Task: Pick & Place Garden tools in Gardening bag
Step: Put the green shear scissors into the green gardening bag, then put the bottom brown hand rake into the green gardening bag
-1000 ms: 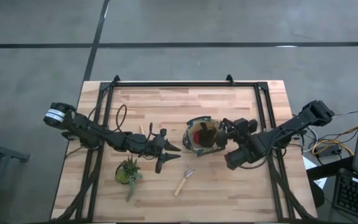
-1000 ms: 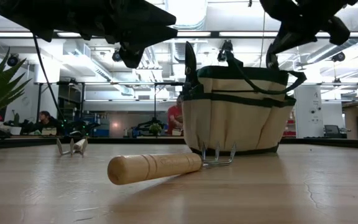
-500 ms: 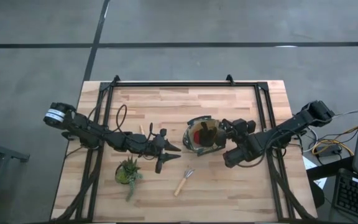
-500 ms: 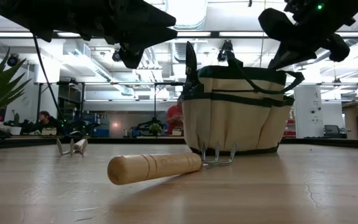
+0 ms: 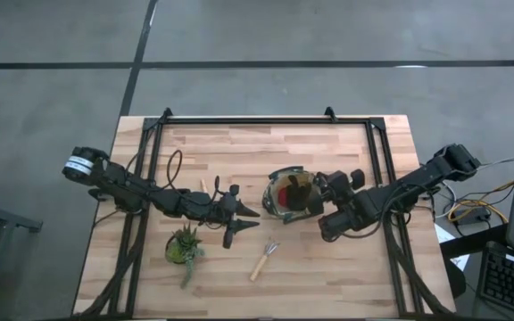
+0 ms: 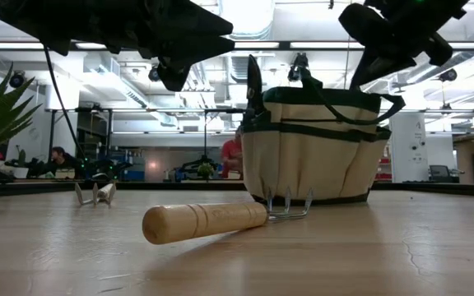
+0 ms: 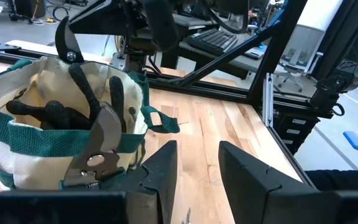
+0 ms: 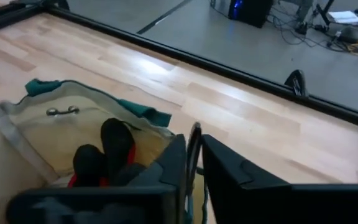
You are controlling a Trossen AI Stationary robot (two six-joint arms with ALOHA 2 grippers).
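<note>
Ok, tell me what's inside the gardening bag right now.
Inside the gardening bag a red-and-black glove shows, its dark fingers up. Pruning shears sit in an outer pocket. Anything under the glove is hidden.

Bright, even light came from ceiling strip lights (image 6: pixel 72 46) seen in the low view, leaving both arms there as black silhouettes. Glare streaked the wooden tabletop (image 8: pixel 185 68) toward its far edge in the right wrist view. The nearest tabletop boards in the low view were blurred.
</note>
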